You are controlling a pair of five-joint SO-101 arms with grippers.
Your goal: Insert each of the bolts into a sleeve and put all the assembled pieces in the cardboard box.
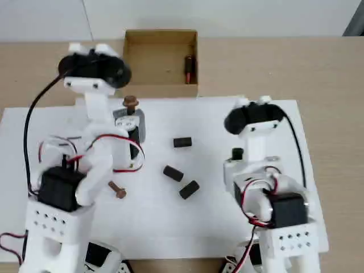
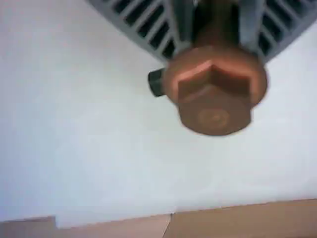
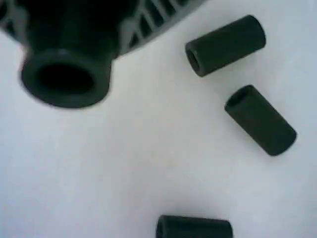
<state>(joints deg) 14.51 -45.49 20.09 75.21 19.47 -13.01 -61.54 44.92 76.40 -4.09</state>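
My left gripper point(image 1: 130, 112) is shut on a copper bolt point(image 1: 130, 103), held just in front of the cardboard box point(image 1: 136, 42). Its hex head point(image 2: 214, 89) faces the left wrist camera between the grey fingers point(image 2: 148, 15). My right gripper point(image 1: 237, 156) is shut on a black sleeve point(image 1: 237, 153) on the right side of the white sheet; the sleeve's open end point(image 3: 67, 77) faces the wrist camera. Three loose black sleeves point(image 1: 182, 142) point(image 1: 173, 173) point(image 1: 189, 189) lie mid-sheet between the arms. A second bolt point(image 1: 118, 190) lies by the left arm. One assembled piece point(image 1: 189, 68) rests in the box.
The white sheet point(image 1: 170, 222) covers the wooden table point(image 1: 330, 74). The box's near wall point(image 2: 237, 220) runs close under the held bolt. Loose sleeves point(image 3: 225, 44) point(image 3: 261, 119) point(image 3: 194, 228) lie near the right gripper. Red and black cables hang off both arms.
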